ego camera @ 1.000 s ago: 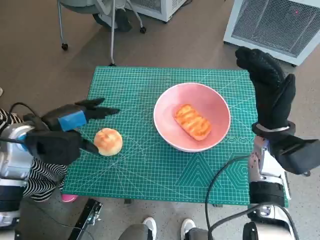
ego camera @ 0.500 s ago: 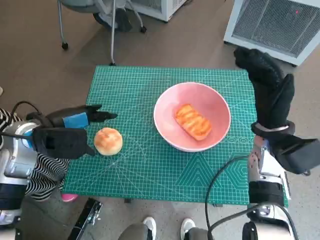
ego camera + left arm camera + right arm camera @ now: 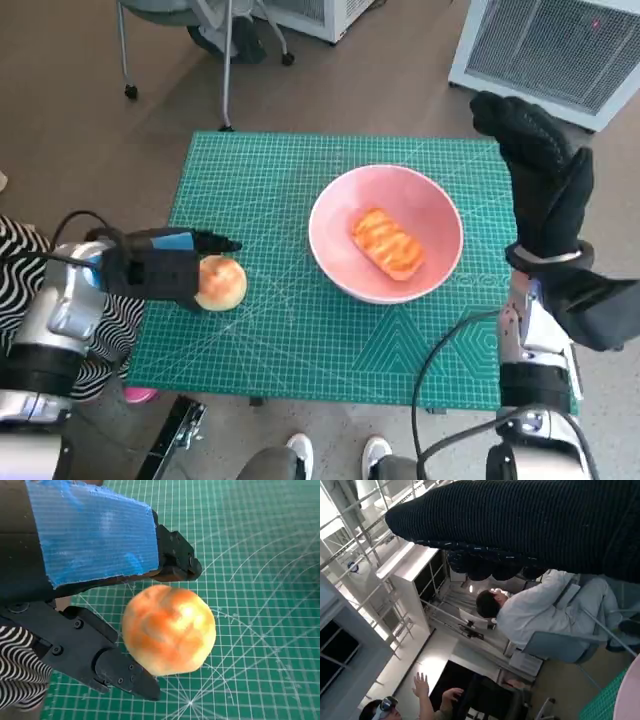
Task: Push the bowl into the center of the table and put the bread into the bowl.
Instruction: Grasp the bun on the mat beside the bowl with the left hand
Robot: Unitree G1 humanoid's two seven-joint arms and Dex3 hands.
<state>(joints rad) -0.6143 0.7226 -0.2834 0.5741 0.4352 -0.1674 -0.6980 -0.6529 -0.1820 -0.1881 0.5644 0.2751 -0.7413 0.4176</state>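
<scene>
A pink bowl (image 3: 330, 200) stands on the green cutting mat (image 3: 300, 340), right of its middle, with a grilled oblong bread (image 3: 386, 243) inside. A round bun (image 3: 222, 283) (image 3: 169, 628) lies on the mat near its left edge. My left hand (image 3: 160, 268) (image 3: 90, 545) is at the bun. Its straight fingers (image 3: 175, 565) reach over one side and the thumb (image 3: 120, 672) lies against the other, with the bun resting on the mat. My right hand (image 3: 540, 175) (image 3: 520, 525) is raised past the mat's right edge, beside the bowl, holding nothing.
A white grilled appliance (image 3: 560, 50) stands on the floor at the back right and chair legs (image 3: 225, 60) at the back. Striped clothing (image 3: 20, 250) shows at the left and shoes (image 3: 300, 455) at the front. A seated person (image 3: 530, 610) appears in the right wrist view.
My left hand has slid right along the mat, so the bun now sits between its fingers and thumb. The bowl, the bread in it and my right hand have stayed put.
</scene>
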